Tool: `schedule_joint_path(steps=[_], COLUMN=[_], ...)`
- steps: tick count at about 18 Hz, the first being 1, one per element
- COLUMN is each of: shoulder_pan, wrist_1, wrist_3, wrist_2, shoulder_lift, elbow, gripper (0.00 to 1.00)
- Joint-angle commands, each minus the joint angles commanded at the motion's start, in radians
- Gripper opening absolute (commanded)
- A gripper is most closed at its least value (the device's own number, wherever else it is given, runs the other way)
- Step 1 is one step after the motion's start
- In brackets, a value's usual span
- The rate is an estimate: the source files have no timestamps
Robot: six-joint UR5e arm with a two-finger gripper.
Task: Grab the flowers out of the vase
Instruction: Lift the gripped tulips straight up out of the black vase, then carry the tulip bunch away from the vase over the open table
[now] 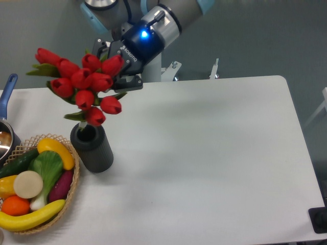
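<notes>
Basket [75, 176] crowds vase [93, 148]; gripper [113, 69] apparently clenched on flowers [84, 84] (fingers hidden), stems could tip vase.

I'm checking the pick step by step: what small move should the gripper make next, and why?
Probably lift straight up. The gripper sits among the flowers, though the buds hide whether it grips. Their stems still reach into the vase, so rising vertically should clear its mouth without tipping it.

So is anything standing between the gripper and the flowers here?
Nothing visible does. The gripper is already right at the flowers, partly hidden behind the red buds, whose stems are in the vase. The wicker basket sits low beside the vase, clear of that path.
</notes>
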State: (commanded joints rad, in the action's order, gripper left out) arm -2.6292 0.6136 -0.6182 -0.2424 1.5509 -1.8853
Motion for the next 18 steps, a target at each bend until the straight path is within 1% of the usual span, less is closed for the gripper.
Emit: schedule_joint_path(steps=[5,8,10,12,13,14,16,18], shoulder_pan=[-0.054,-0.095,-0.117,-0.121,-0.123,-0.123,-0.123,-0.121], wrist_1=[0.002,0.002,0.002,0.002,0.005,0.006,0.005,0.003], wrist_3=[0.000,-0.011,-0.047,-0.127,-0.182,-0.227,-0.270,-0.316], wrist_2=[0.000,-0.009,-0.020,-0.038,-0.081,-0.159,-0.321,-0.409], shoulder_lift=[0.002,0.008,0.024,0.058,0.073,0.080,0.092,0.130], elbow=[0.028,0.034,0.041,0.046,0.052,0.052,0.055,0.064], gripper=[0.10,0.10,0.10,0.10,0.10,0.10,0.10,0.09])
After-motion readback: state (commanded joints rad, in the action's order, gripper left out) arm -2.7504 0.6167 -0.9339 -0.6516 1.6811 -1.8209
